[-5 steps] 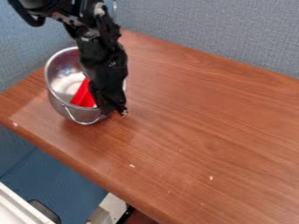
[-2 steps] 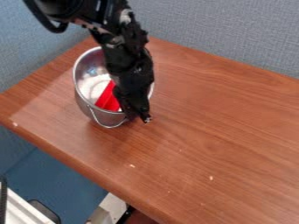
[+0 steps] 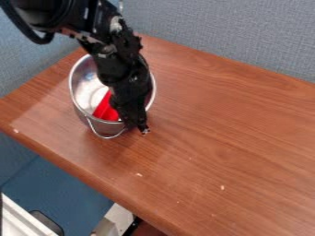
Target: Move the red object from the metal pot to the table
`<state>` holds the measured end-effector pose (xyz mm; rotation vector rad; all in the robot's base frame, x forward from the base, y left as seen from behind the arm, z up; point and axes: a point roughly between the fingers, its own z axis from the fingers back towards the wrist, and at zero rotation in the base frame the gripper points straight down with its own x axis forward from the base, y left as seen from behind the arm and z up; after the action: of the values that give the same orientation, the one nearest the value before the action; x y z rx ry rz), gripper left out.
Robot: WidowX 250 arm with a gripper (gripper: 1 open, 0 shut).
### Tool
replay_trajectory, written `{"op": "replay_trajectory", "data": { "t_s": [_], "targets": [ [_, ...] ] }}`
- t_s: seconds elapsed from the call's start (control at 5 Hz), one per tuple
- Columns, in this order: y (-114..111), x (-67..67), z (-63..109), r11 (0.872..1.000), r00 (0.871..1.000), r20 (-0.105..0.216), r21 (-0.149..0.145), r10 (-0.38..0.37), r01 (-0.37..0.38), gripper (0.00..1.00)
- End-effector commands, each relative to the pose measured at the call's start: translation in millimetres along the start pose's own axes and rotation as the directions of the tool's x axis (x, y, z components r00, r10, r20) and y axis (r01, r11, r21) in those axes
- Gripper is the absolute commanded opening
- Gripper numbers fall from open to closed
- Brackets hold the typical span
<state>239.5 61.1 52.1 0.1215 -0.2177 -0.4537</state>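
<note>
The metal pot is tilted at the left part of the table, its wire handle hanging at the front. The red object lies inside it, low at the near side. My gripper comes down steeply from the dark arm over the pot's near right rim, right beside the red object. Its fingers look shut, with one dark fingertip showing just outside the wall. The arm hides what is pinched between them.
The table's left corner and front edge run close to the pot, with a drop to the blue floor beyond. A blue-grey wall stands behind the table. Bare wood stretches to the right of the pot.
The pot, the red object and my gripper have shifted together a little to the right across the table, then slightly back left. The gripper has stayed shut.
</note>
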Motion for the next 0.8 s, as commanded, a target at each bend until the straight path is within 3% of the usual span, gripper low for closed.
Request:
{"op": "replay_trajectory", "data": {
  "t_s": [0.0, 0.2, 0.4, 0.6],
  "targets": [
    [9.9, -3.5, 2.6, 0.999, 0.999, -0.021, -0.026, 0.028, -0.028, 0.0],
    [24.9, -8.3, 10.8, 0.997, 0.997, -0.032, -0.025, 0.072, -0.073, 0.0],
    [26.2, -4.0, 26.3, 0.989, 0.989, -0.039, -0.021, 0.146, -0.147, 0.0],
    [15.3, 16.0, 53.7, 0.991, 0.991, -0.035, -0.002, 0.132, -0.132, 1.0]
  ]
}}
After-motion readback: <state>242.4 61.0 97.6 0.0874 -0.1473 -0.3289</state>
